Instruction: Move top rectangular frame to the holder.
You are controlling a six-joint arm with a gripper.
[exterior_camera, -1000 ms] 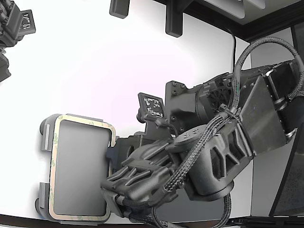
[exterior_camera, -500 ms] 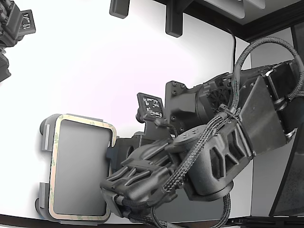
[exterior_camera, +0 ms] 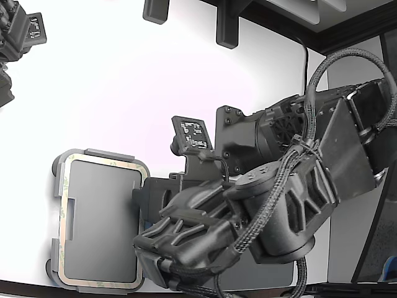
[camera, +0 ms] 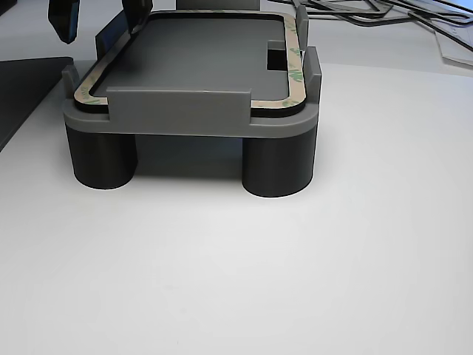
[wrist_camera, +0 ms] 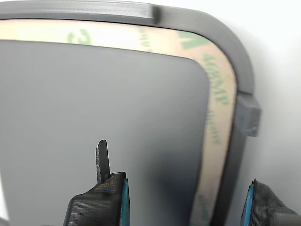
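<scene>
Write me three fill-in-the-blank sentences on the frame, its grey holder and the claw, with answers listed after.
1. The thin beige-tan rectangular frame lies inside the grey plastic holder's raised ____.
2. The holder stands on dark round ____.
3. The claw holds ____, jaws apart.

Missing words: tabs; legs; nothing

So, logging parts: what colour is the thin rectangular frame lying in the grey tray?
Beige-tan with green printed markings, clearest in the wrist view: thin rectangular frame.
</scene>
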